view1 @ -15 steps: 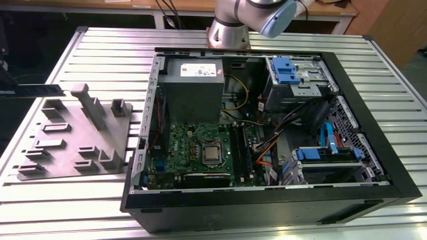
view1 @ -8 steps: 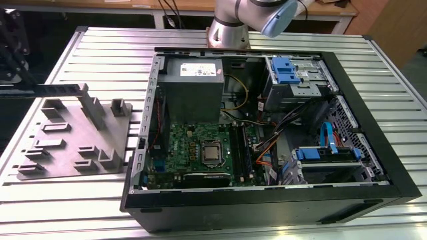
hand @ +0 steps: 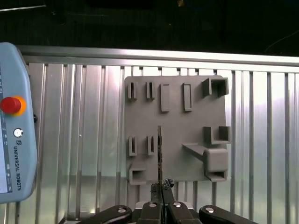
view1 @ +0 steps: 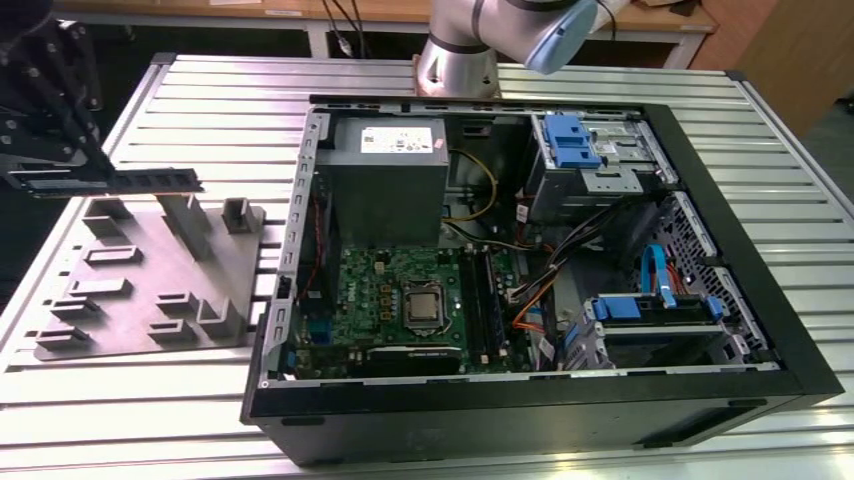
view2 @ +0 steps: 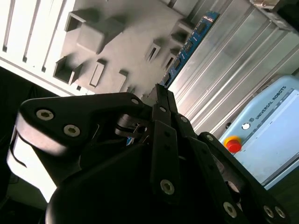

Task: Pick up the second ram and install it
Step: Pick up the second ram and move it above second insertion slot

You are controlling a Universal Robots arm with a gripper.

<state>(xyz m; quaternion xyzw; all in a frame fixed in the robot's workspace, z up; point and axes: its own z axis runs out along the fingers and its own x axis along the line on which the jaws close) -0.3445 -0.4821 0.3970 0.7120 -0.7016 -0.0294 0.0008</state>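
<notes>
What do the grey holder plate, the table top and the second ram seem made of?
The grey holder plate: matt grey plastic by its look, dull and without glints. The table top: bare metal, probably aluminium, in ribbed slats with bright streaks. The second ram, held in the gripper: blue-green circuit board, likely laminate, with small mounted parts.

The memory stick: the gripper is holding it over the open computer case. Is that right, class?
Not quite. The gripper does hold the memory stick, but over the grey tray, not the open computer case, which stands to the exterior view's right of the tray. The exterior view shows this.
</notes>
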